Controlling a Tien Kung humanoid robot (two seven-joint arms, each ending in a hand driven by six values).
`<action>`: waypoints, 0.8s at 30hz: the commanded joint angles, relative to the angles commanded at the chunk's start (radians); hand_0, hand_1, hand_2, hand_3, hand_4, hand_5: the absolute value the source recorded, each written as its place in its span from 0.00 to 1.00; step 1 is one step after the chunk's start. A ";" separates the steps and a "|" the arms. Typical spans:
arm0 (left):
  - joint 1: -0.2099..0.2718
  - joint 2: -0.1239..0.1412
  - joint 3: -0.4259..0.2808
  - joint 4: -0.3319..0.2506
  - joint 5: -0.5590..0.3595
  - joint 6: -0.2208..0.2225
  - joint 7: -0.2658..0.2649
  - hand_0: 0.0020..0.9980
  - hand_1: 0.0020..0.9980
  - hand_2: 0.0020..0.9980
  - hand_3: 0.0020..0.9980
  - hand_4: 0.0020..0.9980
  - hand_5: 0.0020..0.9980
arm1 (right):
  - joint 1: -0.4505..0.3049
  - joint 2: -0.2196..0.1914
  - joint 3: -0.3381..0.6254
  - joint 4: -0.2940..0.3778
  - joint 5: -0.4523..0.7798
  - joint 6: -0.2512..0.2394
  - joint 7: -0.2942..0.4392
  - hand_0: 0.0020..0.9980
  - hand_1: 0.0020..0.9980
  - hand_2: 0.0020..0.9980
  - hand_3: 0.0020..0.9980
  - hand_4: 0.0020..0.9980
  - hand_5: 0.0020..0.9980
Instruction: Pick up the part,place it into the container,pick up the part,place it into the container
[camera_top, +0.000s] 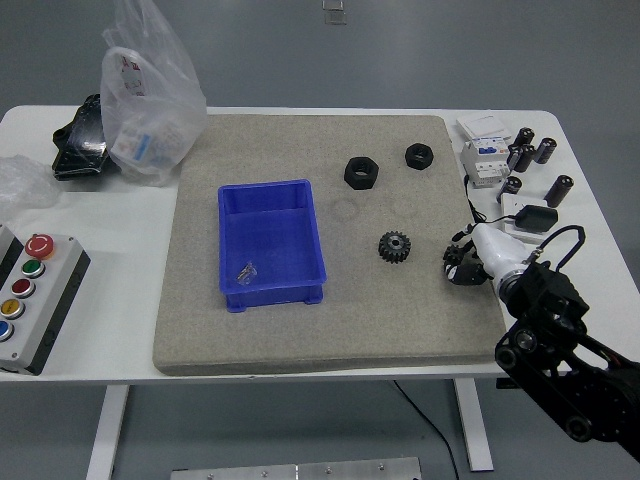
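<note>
A blue container (268, 243) stands on the grey mat (300, 340), left of centre, with a small pale item (246, 271) on its floor. A black gear (396, 247) lies on the mat to the right of the container. Two black hex nuts (361, 172) (418, 156) lie farther back. My right hand (462, 266) comes in from the lower right and hovers at the mat's right edge, just right of the gear and not touching it. Its fingers are loosely bent and hold a second black gear. My left arm is out of view.
A clear plastic bag (150, 95) and a black object (80, 140) sit at the back left. A button box (30, 300) is at the left edge. A white electrical unit (487, 150), several black cylinders (530, 150) and a white-black block (530, 218) stand at the back right.
</note>
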 joint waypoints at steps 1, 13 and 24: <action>0.000 0.000 0.000 0.000 0.000 0.000 0.000 0.78 0.73 0.69 0.81 0.59 0.00 | 0.000 0.000 -0.002 0.000 0.000 -0.001 0.000 0.27 0.57 0.47 0.60 0.53 0.02; -0.001 0.000 0.001 0.000 -0.005 0.004 -0.006 0.78 0.73 0.69 0.81 0.60 0.00 | 0.030 -0.008 -0.053 -0.001 -0.023 -0.057 0.000 0.26 0.57 0.42 0.62 0.52 0.00; -0.005 0.003 0.005 0.000 -0.003 0.004 -0.004 0.78 0.73 0.69 0.81 0.60 0.00 | 0.237 0.038 -0.242 0.021 0.013 -0.249 0.000 0.26 0.57 0.41 0.60 0.54 0.00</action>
